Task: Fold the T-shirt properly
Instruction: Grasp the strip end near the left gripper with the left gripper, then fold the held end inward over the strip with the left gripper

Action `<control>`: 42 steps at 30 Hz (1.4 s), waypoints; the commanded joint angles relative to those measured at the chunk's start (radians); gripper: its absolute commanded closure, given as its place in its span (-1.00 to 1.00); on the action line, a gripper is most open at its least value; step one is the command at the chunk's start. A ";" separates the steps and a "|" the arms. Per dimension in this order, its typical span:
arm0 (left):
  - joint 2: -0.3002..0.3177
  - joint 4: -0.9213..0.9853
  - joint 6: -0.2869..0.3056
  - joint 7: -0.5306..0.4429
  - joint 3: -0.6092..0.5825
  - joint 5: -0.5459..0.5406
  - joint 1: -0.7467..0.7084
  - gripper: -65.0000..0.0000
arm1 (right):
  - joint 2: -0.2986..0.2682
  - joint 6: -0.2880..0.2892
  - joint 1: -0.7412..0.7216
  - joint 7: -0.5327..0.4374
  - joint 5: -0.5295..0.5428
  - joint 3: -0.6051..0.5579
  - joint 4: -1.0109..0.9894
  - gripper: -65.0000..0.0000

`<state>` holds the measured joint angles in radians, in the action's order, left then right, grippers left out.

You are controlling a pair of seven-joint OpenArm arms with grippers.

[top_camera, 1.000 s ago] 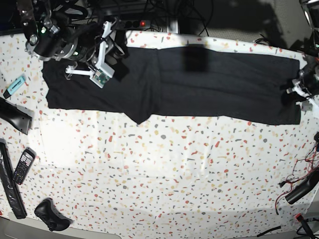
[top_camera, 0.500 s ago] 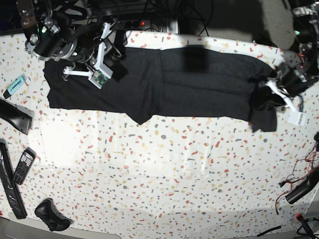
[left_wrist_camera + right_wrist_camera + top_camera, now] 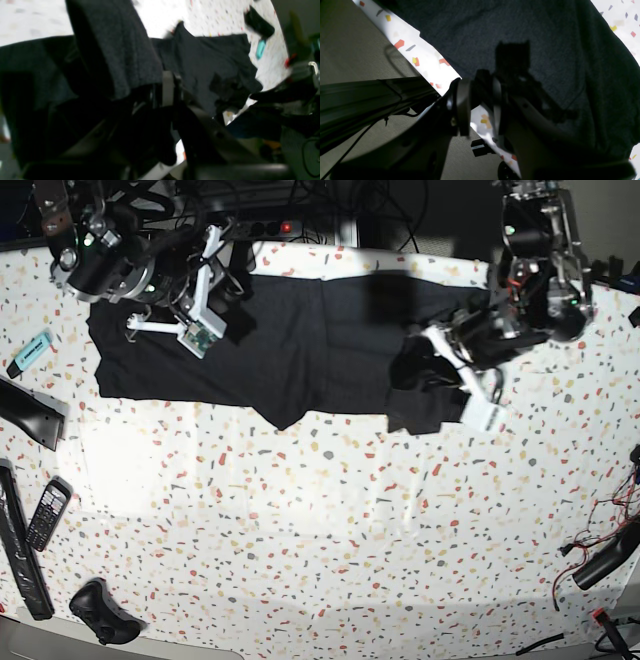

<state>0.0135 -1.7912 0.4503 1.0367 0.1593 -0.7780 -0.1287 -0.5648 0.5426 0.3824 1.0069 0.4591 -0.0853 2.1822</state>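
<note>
- On the speckled table (image 3: 300, 520), far side: black T-shirt (image 3: 300, 350) lies flat; its right end is lifted
- Left gripper (image 3: 455, 375): clenched on T-shirt
- Right gripper (image 3: 165, 325): fingers released, above the shirt's left end

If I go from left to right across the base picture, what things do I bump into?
Teal marker → phone → right gripper → T-shirt → left gripper, holding the shirt's end → red wires.
</note>
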 commanded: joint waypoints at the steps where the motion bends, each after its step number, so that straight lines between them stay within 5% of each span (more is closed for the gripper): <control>1: 0.000 -0.019 -0.001 -0.031 -0.023 -0.006 0.010 1.00 | -0.009 0.003 -0.005 -0.015 0.005 0.007 0.018 0.54; 9: 0.000 -0.019 -0.043 -0.132 -0.201 0.150 0.016 0.95 | -0.009 0.003 -0.005 -0.016 0.005 0.007 0.018 0.54; 12: 0.000 -0.019 -0.043 -0.153 -0.255 0.160 0.016 0.27 | -0.009 0.003 -0.005 -0.016 0.005 0.007 0.018 0.54; 14: 0.000 -0.019 -0.043 -0.157 -0.292 0.157 0.019 0.13 | -0.008 0.003 -0.005 -0.016 0.005 0.007 0.018 0.54; 20: 0.002 -0.032 -0.040 -0.159 -0.319 0.162 0.065 0.13 | -0.009 0.003 -0.005 -0.014 0.005 0.007 0.018 0.54; 25: 0.005 -0.076 0.035 -0.072 -0.239 0.167 0.078 0.13 | -0.009 0.003 -0.005 -0.014 0.005 0.007 0.018 0.54; 31: 0.090 -0.088 0.037 -0.057 -0.139 0.188 0.053 0.13 | -0.009 0.003 -0.002 0.048 0.006 0.007 0.018 0.54; 38: 0.136 -0.083 0.036 -0.254 -0.142 0.306 -0.078 0.13 | -0.009 0.003 0.037 0.074 0.021 0.007 0.018 0.54; 42: 0.136 -0.080 0.035 -0.253 -0.141 0.360 -0.092 0.13 | -0.009 0.003 0.054 0.075 0.021 0.007 0.018 0.54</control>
<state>0.1459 -1.8557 0.4824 0.8055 0.0158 -0.4049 -0.2264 -0.5644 0.5426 0.4385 1.0931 0.4713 -0.0853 2.1822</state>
